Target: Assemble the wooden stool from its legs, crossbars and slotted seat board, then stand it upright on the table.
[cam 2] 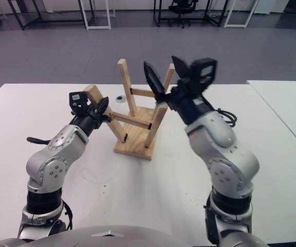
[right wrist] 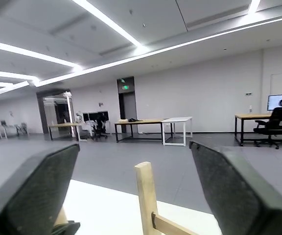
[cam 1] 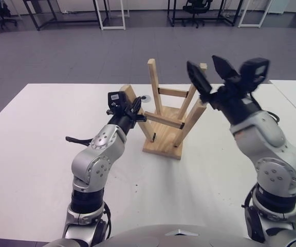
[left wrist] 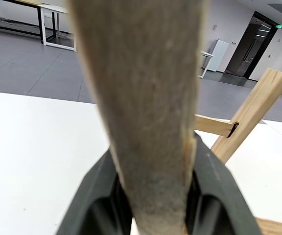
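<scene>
desks [cam 1: 109, 15] and office chairs [cam 1: 197, 6] stand on grey floor behind the white table [cam 1: 35, 154], where the wooden stool [cam 1: 164, 123] sits upside down near the middle, closer to the far edge. its slotted seat board [cam 1: 161, 147] lies flat on the tabletop, and the legs [cam 1: 191, 118] have their long axes running upward from it, splaying a little outward. the far left leg [cam 1: 154, 85] is nearly vertical, and the two right-hand ones lean toward the robot's right. thin crossbars [cam 1: 174, 92] run roughly level between neighbouring legs. the near left leg [cam 1: 128, 92] tilts toward the robot's left, and the left gripper [cam 1: 132, 114] is clamped around it about midway up, its black fingers [left wrist: 94, 196] pressing on either side of the wood. whether that leg's lower end is fully seated in its slot is hard to judge, since the gripper stands in front of it. the right gripper [cam 1: 210, 72] hangs above the stool's right side, near the top of the far right leg, with its fingers spread wide and nothing between them.
</scene>
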Robot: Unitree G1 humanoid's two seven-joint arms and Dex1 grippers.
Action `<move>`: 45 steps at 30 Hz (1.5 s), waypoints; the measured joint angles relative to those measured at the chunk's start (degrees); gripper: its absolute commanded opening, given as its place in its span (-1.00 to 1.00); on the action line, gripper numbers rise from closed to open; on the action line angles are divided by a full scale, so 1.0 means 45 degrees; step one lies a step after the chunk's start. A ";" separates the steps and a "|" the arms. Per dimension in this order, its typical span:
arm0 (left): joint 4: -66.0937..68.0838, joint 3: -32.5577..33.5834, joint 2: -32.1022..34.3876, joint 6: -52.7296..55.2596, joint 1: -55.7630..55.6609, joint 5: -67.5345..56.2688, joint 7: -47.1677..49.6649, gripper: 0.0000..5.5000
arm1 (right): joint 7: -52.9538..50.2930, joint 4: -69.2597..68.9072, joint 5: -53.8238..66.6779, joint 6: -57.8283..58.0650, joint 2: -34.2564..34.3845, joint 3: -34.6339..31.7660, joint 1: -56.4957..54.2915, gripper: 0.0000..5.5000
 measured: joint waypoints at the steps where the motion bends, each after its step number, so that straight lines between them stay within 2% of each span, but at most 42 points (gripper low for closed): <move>1: 0.0029 -0.0035 -0.0065 0.0010 -0.0097 0.0214 -0.0003 -0.63 | -0.0541 -0.0085 -0.0594 0.1106 -0.0232 0.0900 -0.0719 0.53; 5: -0.0003 -0.0185 -0.0235 0.0008 -0.0013 0.0465 -0.0020 -0.63 | -0.0734 0.0259 -0.3165 0.4009 -0.1535 0.4465 -0.3386 0.53; 7: -0.0089 -0.0339 -0.0381 -0.0005 0.0042 0.0774 -0.0033 -0.63 | -0.0541 0.1037 -0.4091 0.4944 -0.1638 0.6003 -0.4314 0.53; 10: -0.0084 -0.0370 -0.0457 -0.0018 0.0062 0.0869 -0.0165 -0.63 | -0.0236 0.1947 -0.6010 0.5102 -0.2224 0.8614 -0.4789 0.53; 13: -0.0054 -0.0420 -0.0576 -0.0024 0.0058 0.1170 -0.0297 -0.63 | 0.0208 0.2835 -0.7283 0.4827 -0.2328 1.0245 -0.4272 0.53; 15: 0.0032 -0.0439 -0.0610 -0.0040 0.0060 0.1330 -0.0413 -0.63 | 0.0248 0.3037 -0.8045 0.4413 -0.2183 1.0497 -0.3843 0.53; 17: 0.0085 -0.0571 -0.0591 -0.0070 0.0051 0.1526 -0.0538 -0.63 | 0.0298 0.3422 -0.8678 0.4076 -0.1810 1.0465 -0.3457 0.53; 23: 0.0376 -0.2281 0.0052 -0.0249 -0.0413 0.2872 -0.1296 -0.61 | 0.0964 0.3709 -0.9999 0.3675 -0.1248 1.0306 -0.3015 0.53; 28: 0.0763 -0.2314 -0.0308 -0.0266 -0.0723 0.3080 -0.1498 -0.61 | 0.1382 0.3914 -1.0873 0.3410 -0.0978 1.0049 -0.2779 0.53; 30: 0.0655 -0.1940 -0.0523 -0.0074 -0.0654 0.3007 -0.1534 -0.39 | 0.1560 0.4003 -1.1058 0.3267 -0.0852 0.9834 -0.2615 0.53; 32: 0.0245 -0.1404 -0.0714 0.0269 -0.0569 0.2558 -0.1735 -0.28 | 0.1870 0.4040 -1.1097 0.3264 -0.0520 0.9344 -0.2511 0.53; 36: -0.1592 -0.0100 -0.1470 0.0616 -0.0743 0.0984 -0.1948 0.01 | 0.2853 0.4079 -1.0815 0.2942 -0.0152 0.7812 -0.2320 0.53; 38: -0.2507 0.0683 -0.1339 0.0918 -0.1299 -0.0160 -0.2339 0.13 | 0.3183 0.3477 -1.0741 0.2027 -0.0244 0.6719 -0.2323 0.53; 40: -0.2915 0.2128 -0.0112 0.1131 -0.2635 -0.1252 -0.3078 0.29 | 0.3846 0.2406 -0.9839 0.0518 -0.0043 0.4601 -0.3011 0.53; 42: -0.2066 0.3206 0.0920 0.1113 -0.3810 -0.1913 -0.3817 0.39 | 0.4624 0.2192 -0.8782 -0.0664 0.0145 0.2991 -0.3636 0.53; 45: 0.0185 0.3899 0.1983 0.1039 -0.6242 -0.2482 -0.4931 0.39 | 0.5545 0.3158 -0.7498 -0.1208 0.0008 0.0909 -0.5017 0.53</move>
